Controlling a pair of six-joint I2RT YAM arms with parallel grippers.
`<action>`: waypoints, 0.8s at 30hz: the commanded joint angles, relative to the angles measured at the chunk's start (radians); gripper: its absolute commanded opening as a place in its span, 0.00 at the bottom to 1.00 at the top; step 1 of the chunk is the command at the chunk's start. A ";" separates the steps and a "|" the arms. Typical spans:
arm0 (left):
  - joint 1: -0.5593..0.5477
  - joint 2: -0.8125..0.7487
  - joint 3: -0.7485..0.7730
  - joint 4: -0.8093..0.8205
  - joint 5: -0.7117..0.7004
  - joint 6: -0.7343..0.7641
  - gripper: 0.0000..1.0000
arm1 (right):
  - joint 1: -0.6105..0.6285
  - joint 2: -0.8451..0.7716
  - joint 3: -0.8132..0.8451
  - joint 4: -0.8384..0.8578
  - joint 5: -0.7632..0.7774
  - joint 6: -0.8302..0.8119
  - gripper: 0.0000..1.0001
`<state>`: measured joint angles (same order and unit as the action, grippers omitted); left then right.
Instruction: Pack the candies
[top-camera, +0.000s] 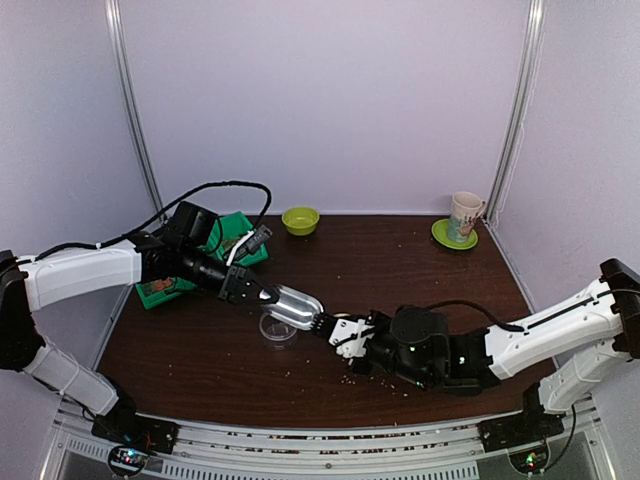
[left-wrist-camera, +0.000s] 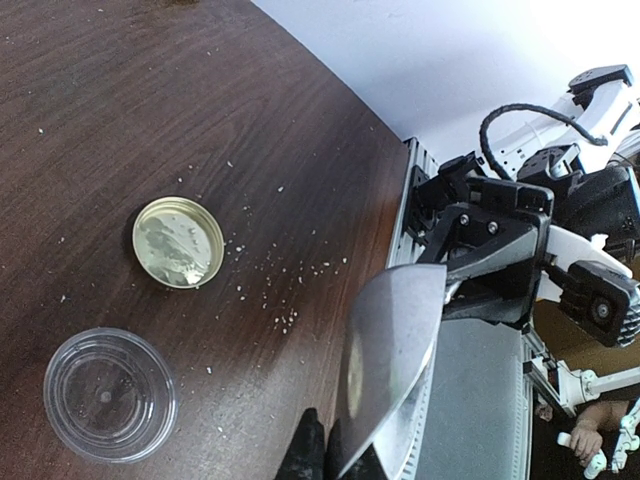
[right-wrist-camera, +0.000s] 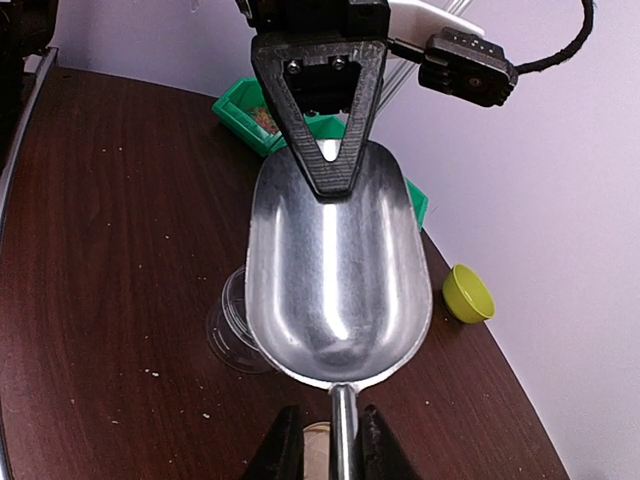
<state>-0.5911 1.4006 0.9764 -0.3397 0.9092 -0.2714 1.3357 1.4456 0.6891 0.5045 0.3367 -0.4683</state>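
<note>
Dark wooden table (top-camera: 400, 262) enclosed by pale lilac walls (top-camera: 330, 100), apparently evenly lit.

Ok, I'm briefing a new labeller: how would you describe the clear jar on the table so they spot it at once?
On the dark wooden table, find the metal scoop near the middle. The jar stands partly under its bowl. It is round, clear and open-topped, unlike the flat gold lid lying nearby.
</note>
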 joint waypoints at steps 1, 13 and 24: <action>-0.004 -0.012 0.015 0.044 0.030 -0.002 0.00 | 0.006 0.004 0.028 0.003 0.002 -0.002 0.18; -0.005 -0.008 0.015 0.048 0.035 -0.005 0.00 | 0.006 -0.008 0.021 0.034 0.009 -0.015 0.21; -0.005 -0.002 0.014 0.050 0.044 -0.005 0.00 | 0.005 -0.014 0.021 0.055 0.012 -0.026 0.20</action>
<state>-0.5911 1.4006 0.9764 -0.3378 0.9211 -0.2718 1.3357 1.4460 0.6930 0.5335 0.3370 -0.4866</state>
